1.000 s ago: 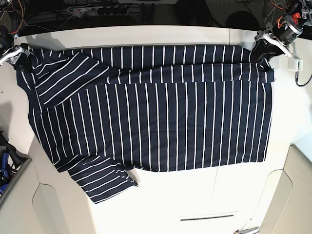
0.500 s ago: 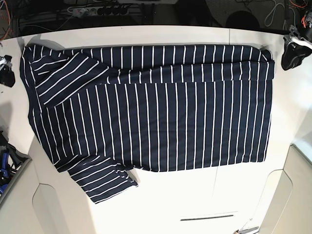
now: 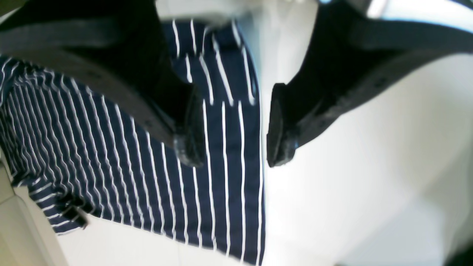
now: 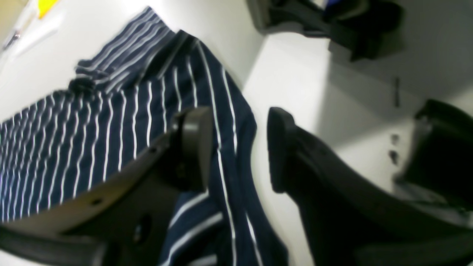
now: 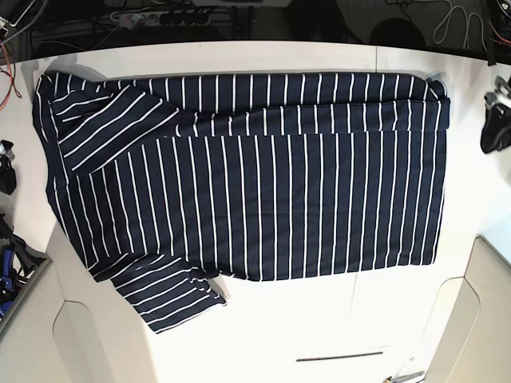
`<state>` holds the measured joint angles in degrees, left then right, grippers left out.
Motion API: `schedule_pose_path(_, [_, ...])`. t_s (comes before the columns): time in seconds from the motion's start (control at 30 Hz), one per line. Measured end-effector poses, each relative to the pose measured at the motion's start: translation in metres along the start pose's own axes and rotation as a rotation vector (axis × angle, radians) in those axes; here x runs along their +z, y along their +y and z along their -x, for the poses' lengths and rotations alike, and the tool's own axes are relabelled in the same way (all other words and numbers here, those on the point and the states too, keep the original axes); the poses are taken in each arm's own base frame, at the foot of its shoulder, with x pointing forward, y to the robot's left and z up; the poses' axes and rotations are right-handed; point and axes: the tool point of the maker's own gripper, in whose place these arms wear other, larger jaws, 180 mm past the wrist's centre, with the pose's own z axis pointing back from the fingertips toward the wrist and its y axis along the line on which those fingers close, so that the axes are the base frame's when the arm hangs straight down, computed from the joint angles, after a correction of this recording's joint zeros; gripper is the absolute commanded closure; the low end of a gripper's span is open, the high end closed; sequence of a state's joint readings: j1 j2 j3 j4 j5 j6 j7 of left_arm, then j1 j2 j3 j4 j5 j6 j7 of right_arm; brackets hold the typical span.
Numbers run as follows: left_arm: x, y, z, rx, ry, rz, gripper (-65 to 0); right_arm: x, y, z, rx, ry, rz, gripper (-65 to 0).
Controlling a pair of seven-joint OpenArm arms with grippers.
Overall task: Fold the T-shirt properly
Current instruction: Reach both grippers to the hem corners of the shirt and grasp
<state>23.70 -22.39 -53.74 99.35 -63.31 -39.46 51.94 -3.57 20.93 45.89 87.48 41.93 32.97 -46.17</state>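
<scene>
The T-shirt (image 5: 255, 183), dark navy with thin white stripes, lies spread on the white table (image 5: 319, 327). Its far edge is folded over into a band, and one sleeve (image 5: 172, 299) sticks out at the near left. My left gripper (image 5: 495, 128) hovers off the shirt's right edge, apart from it. In the left wrist view that gripper (image 3: 234, 147) is open above the shirt's edge (image 3: 225, 184), with nothing between its fingers. My right gripper (image 5: 6, 171) sits off the left edge. Its wrist view shows it (image 4: 236, 151) open over the shirt's border (image 4: 92, 129), holding nothing.
A power strip and cables (image 5: 160, 16) run along the dark back edge. A blue tool (image 5: 8, 271) lies by the table's left side. Beige panels (image 5: 32, 335) flank the near corners. Dark equipment (image 4: 332, 18) stands beyond the table in the right wrist view.
Both grippers stood at the shirt's far corners a second ago. They have let go and drawn outward and nearer along the sides, and the shirt now rests flat.
</scene>
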Motion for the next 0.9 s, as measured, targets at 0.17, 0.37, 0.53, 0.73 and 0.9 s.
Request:
schedule_pose_path(0.17, [-0.021,-0.009,-0.015,-0.086,0.016,0.027,-30.5,-0.046,0.008,-0.002,-0.039,0.024,-0.029,-25.3])
schedule_pose_path(0.37, [-0.058,-0.027,-0.007,-0.203,0.064,0.055,-38.3,-0.101,0.023,-0.005,-0.057,0.052,-0.061,-25.4])
schedule_pose_path(0.53, [-0.099,-0.034,-0.001,-0.228,0.099,0.088,-38.7,-0.138,0.041,-0.008,-0.037,0.074,-0.091,-34.7])
schedule_pose_path(0.73, [-0.147,-0.021,0.001,-0.176,0.132,0.072,-38.9,-0.157,0.044,-0.006,-0.062,0.115,-0.083,-37.1])
schedule_pose_path(0.9, [-0.176,0.002,-0.008,-0.124,0.136,0.031,-38.9,-0.158,0.041,0.004,-0.053,0.141,-0.070,-37.1])
